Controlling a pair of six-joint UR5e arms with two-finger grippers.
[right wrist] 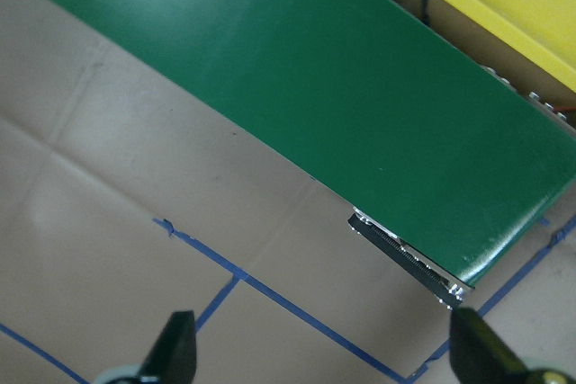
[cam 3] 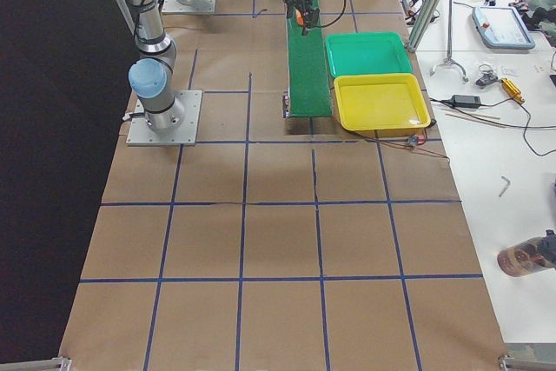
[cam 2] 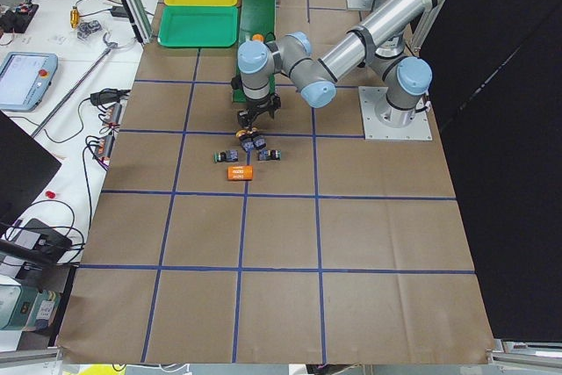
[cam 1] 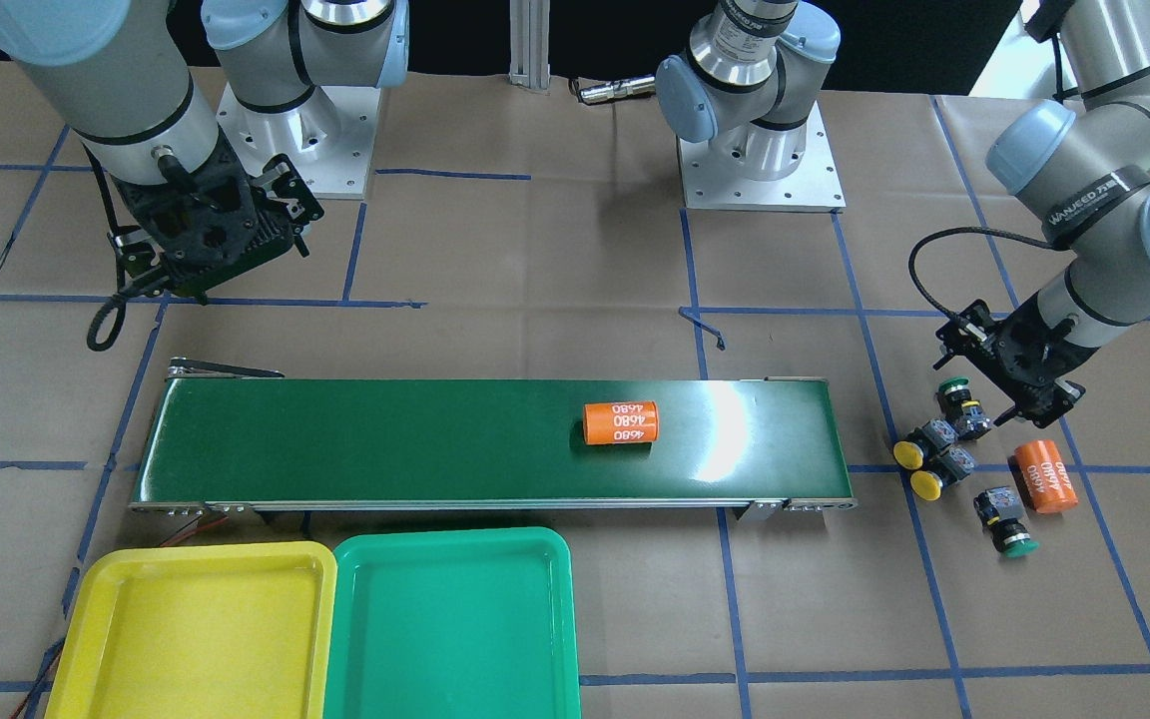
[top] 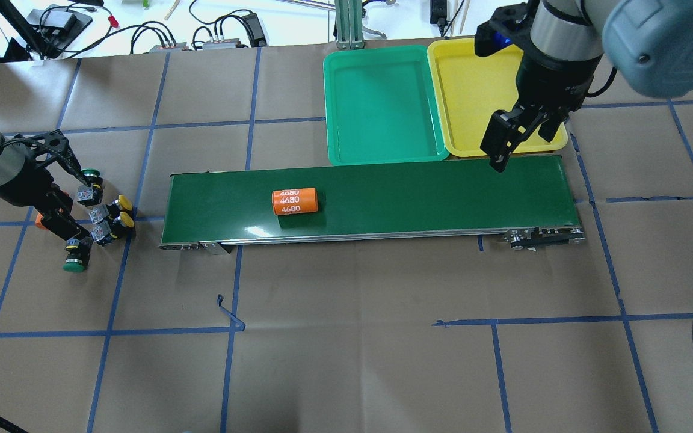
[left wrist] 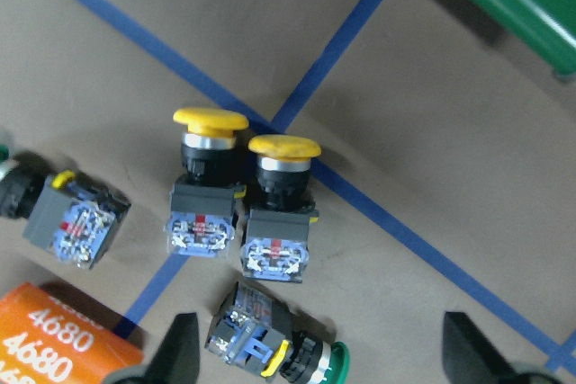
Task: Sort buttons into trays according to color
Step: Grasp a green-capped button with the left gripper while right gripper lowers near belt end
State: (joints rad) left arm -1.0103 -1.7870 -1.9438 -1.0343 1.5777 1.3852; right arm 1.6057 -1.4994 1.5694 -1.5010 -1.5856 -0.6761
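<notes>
Two yellow buttons (left wrist: 209,177) (left wrist: 281,200) lie side by side on the table paper off the conveyor's end, caps toward the belt. One green button (left wrist: 270,352) lies between my left gripper's (left wrist: 324,357) open fingertips, near one finger. The other green button (left wrist: 72,218) lies off to the side. In the overhead view the left gripper (top: 76,207) hovers open over this cluster. My right gripper (top: 506,147) is open and empty over the conveyor's far end, near the yellow tray (top: 479,90). The green tray (top: 382,102) stands beside it; both are empty.
A long dark green conveyor belt (top: 412,192) crosses the table with an orange "4680" cylinder (top: 294,201) lying on it. A second orange cylinder (cam 1: 1044,476) lies right beside the buttons. Blue tape lines grid the brown paper.
</notes>
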